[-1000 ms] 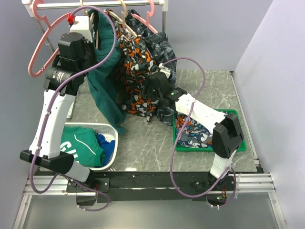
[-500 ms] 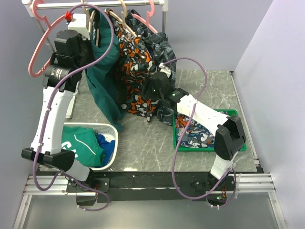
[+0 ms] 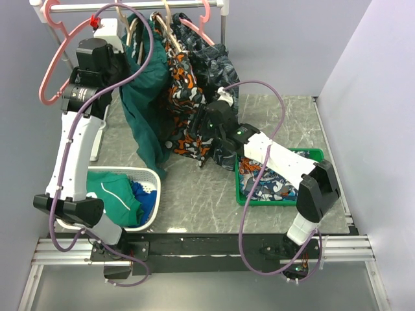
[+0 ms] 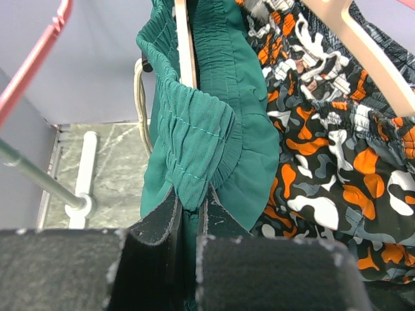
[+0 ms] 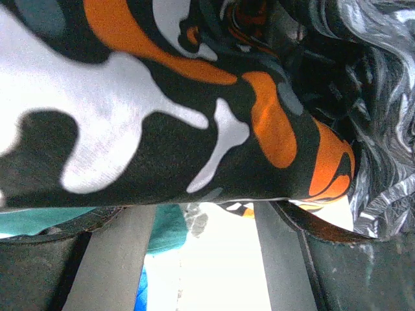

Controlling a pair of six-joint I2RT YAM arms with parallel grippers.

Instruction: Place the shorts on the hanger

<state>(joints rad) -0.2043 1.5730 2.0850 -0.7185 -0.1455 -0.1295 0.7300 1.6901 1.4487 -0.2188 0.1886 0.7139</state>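
Locating the shorts [image 3: 146, 110]: where are they? (Student)

Far left, draped down from the rail [image 3: 78, 6] towards the tabletop [image 3: 194, 194]. The hanger [image 4: 183, 45] runs inside the gathered waistband, as the left wrist view shows. (Tutor)

And the left pincer [image 4: 188, 210]? (Student)

Closed tight on the waistband's lower fold, its fingers nearly meeting through the cloth. (Tutor)

The right pincer [image 5: 201, 217]? (Student)

Jaws well apart, clamping nothing. It presses against the orange camouflage shorts [image 3: 185, 84], just right of the green pair, and that cloth lies across its tips. (Tutor)

What else is labelled? (Student)

A pink hanger [image 3: 55, 71] at the rail's left end. A white basket [image 3: 123, 170], near left, holds a green garment [image 3: 113, 197]. A green tray [image 3: 272, 202], near right, holds patterned cloth. (Tutor)
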